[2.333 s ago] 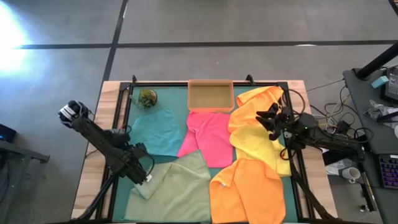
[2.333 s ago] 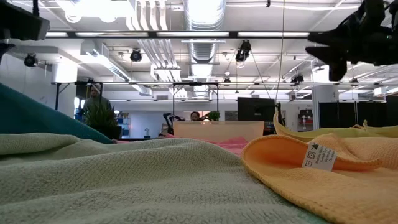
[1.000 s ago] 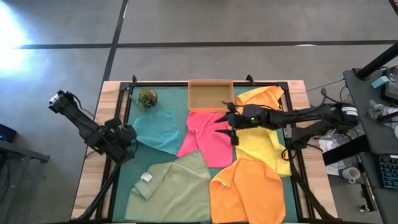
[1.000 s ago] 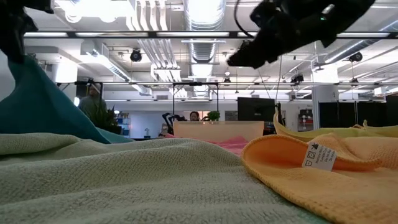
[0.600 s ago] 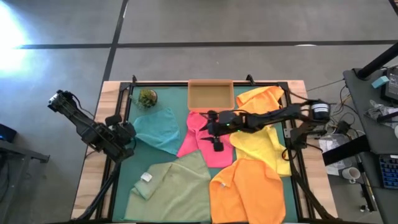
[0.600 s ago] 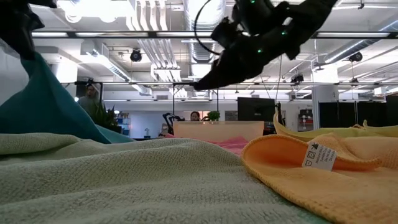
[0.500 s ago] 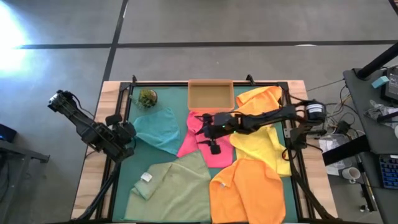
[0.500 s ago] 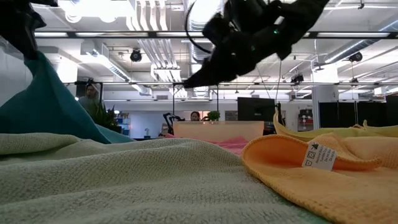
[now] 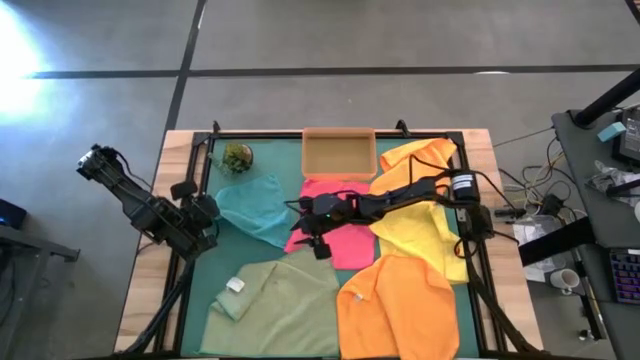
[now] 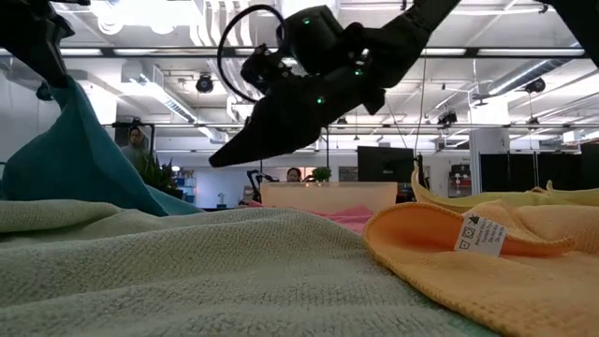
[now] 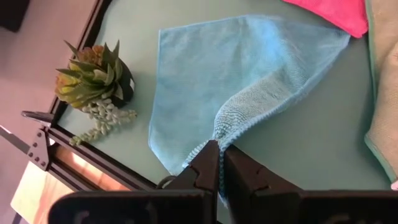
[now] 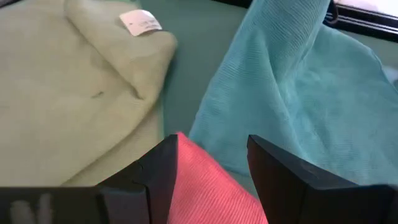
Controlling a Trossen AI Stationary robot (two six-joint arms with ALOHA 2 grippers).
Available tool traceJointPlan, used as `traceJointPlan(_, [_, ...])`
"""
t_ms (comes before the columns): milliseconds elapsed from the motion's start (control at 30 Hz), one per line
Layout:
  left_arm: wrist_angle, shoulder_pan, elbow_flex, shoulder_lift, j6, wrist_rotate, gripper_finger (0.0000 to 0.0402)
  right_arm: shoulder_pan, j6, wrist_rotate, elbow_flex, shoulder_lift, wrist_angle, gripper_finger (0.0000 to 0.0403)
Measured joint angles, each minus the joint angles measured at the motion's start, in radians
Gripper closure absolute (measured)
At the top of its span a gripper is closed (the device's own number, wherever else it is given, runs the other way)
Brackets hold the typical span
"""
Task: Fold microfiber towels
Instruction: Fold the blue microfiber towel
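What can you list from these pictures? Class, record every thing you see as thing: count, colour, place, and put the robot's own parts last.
teal towel: 1, teal, left of the mat, one corner lifted
pink towel: 1, hot pink, centre
sage towel: 1, pale sage green, near left
yellow towel: 1, yellow, right side
orange towels: 2, orange, near right and far right
cardboard tray: 1, tan, far centre
small plant: 1, green, far left corner
green mat: 1, green, under everything
left tool: 1, dark, shut on the teal towel's corner
right tool: 1, dark, open over the pink towel's left edge

A tan cardboard tray sits at twelve o'clock on the green mat. A small potted succulent stands toward ten o'clock.
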Motion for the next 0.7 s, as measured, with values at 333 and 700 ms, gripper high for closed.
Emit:
traceJointPlan(333, [0.000, 0.005, -0.001, 0.015, -0.002, -0.042, 0.0401, 0.030, 0.034, 0.006, 0.112, 0.121, 0.024, 0.0219])
traceJointPlan(700, [0.000, 0.005, 0.002, 0.057, -0.001, -0.043, 0.0401, 0.035, 0.048, 0.036, 0.203, 0.210, 0.023, 0.0219])
